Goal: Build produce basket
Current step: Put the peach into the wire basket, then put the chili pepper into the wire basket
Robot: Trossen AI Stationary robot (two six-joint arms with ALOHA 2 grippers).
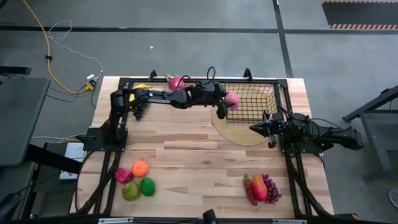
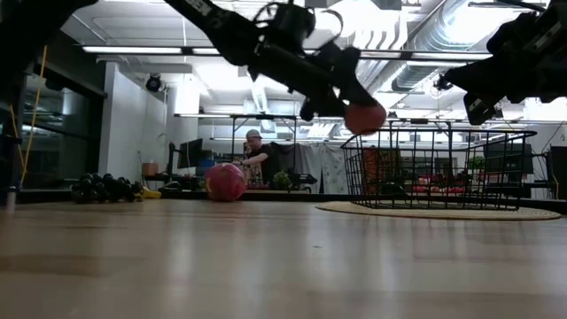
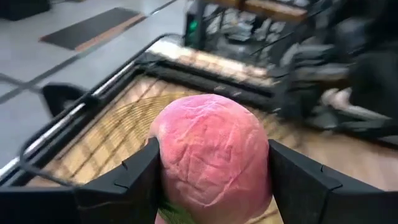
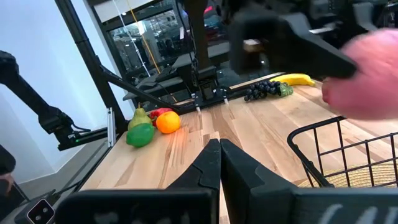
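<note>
On the near edge of the wooden table [image 1: 186,162], seen from above, an orange [image 1: 140,168], a red pepper [image 1: 122,175], a green pear [image 1: 130,191] and a green lime-like fruit [image 1: 147,186] sat grouped toward the left, and a second cluster with purple grapes [image 1: 272,188] lay toward the right. Farther back, the right gripper [image 1: 254,129] rested beside the black wire basket [image 1: 273,99], its fingers pressed together and holding nothing. The basket stood on a round tan mat [image 1: 239,134]. The left gripper [image 3: 211,180] was clamped on a pink peach-like fruit [image 1: 231,99], held in the air over the basket's left rim. At the far edge lay a pink dragon fruit [image 1: 176,82], dark grapes [image 1: 139,111] and a yellow banana [image 1: 142,86].
</note>
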